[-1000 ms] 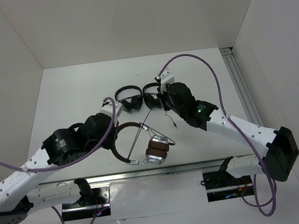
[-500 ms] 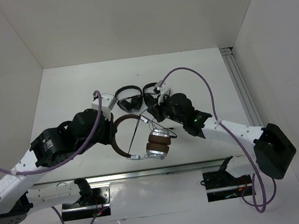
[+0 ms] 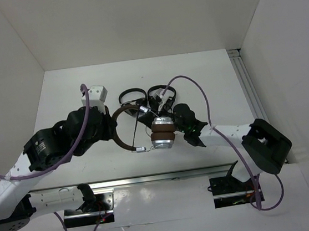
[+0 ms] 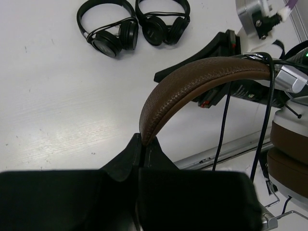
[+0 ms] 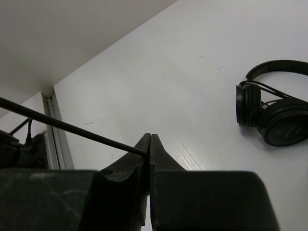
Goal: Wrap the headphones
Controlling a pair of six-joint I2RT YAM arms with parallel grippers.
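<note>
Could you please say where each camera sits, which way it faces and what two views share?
Top external: above, behind the bases, looking down at the white table; both arms meet at the brown-banded over-ear headphones.
Left wrist: on the left arm, facing forward over the table; left gripper shut on the headband.
Right wrist: on the right arm, facing across the table; right gripper pinching the thin black cable.
Shared: both wrist views show small black headphones.

- Robot lab test cell, by the look.
- Plain white walls [image 3: 133,23] boxing in a white tabletop [image 3: 68,92].
- Aluminium rail [image 3: 250,90] along one side.
- Purple cabling [image 3: 207,106] trailing over two robot arms [image 3: 47,153].
</note>
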